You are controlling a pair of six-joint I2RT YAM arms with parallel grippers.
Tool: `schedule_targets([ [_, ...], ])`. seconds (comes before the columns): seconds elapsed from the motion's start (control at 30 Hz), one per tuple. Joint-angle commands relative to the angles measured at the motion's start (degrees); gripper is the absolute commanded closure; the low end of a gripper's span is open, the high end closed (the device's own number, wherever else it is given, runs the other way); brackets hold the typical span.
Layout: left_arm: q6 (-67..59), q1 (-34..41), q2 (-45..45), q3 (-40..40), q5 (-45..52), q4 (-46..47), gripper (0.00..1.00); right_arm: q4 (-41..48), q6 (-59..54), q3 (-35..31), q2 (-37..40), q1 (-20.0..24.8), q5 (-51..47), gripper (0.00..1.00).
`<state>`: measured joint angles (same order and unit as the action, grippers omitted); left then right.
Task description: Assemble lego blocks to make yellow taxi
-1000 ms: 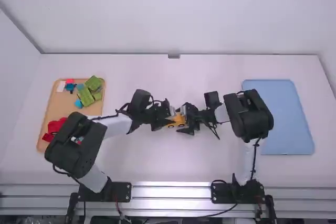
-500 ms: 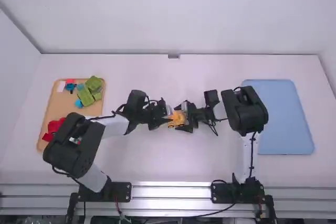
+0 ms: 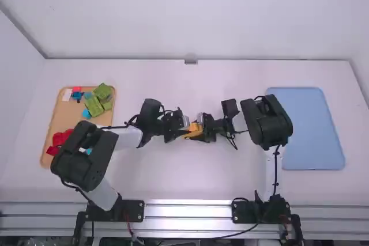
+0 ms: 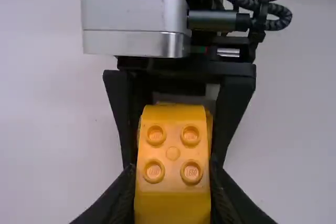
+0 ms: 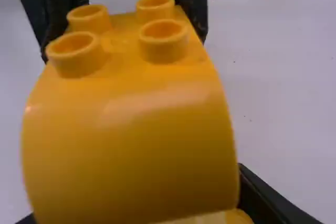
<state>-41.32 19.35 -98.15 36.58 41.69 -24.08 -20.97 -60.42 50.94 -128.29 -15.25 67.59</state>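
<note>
Firstly, locate at far left the tan tray [image 3: 52, 124], set within reach of the left arm. Find in it green blocks [image 3: 93, 106] toward the far end and red blocks [image 3: 60, 138] nearer, likely grouped there to keep spare parts out of the work zone. Next, follow the left arm inward to the left end effector [image 4: 172, 176], closed on the top block [image 5: 128, 145], with one finger along each side. Note the four exposed studs, left free by the side grip, presumably to keep the joining surface usable.

Then locate the yellow taxi parts over the middle of the counter [image 3: 173, 182], between both arms. Find beneath the top block a yellow lower piece [image 5: 239, 217], only partly visible. Regard as an aligning or pressing step; impossible to tell whether fully seated. Continue to the right end effector [image 3: 197, 132], facing the left one and apparently clamped on the lower piece, probably to brace against push and twist. Keep both parts square, being liable to tilt or slip under uneven force. Check the seam for a gap before releasing either side.

Finally, locate at far right the blue tray [image 3: 305, 125], flat on the counter, possibly reserved for the finished taxi.
</note>
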Motion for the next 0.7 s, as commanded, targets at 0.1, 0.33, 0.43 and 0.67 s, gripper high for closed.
schedule_targets([
  [0.1, -0.4, 0.2, -2.9, -0.1, 0.9, -2.1, 0.98, 0.8, -0.4, 0.8, -0.7, -1.0, -0.2, 0.45],
  [0.33, -0.5, 0.1, -4.7, 0.8, 2.8, -1.7, 0.98, 0.8, -0.4, 0.8, -0.7, -0.9, -0.1, 0.45],
  [0.43, -0.5, 0.1, -4.8, 0.9, 2.3, -1.2, 0.98, 0.8, -0.4, 0.8, -0.7, -0.9, -0.1, 0.45],
  [0.67, -0.5, 0.1, -6.9, 1.4, -1.3, -2.7, 0.98, 1.8, -1.5, 0.7, -0.7, -1.3, 0.0, 0.44],
])
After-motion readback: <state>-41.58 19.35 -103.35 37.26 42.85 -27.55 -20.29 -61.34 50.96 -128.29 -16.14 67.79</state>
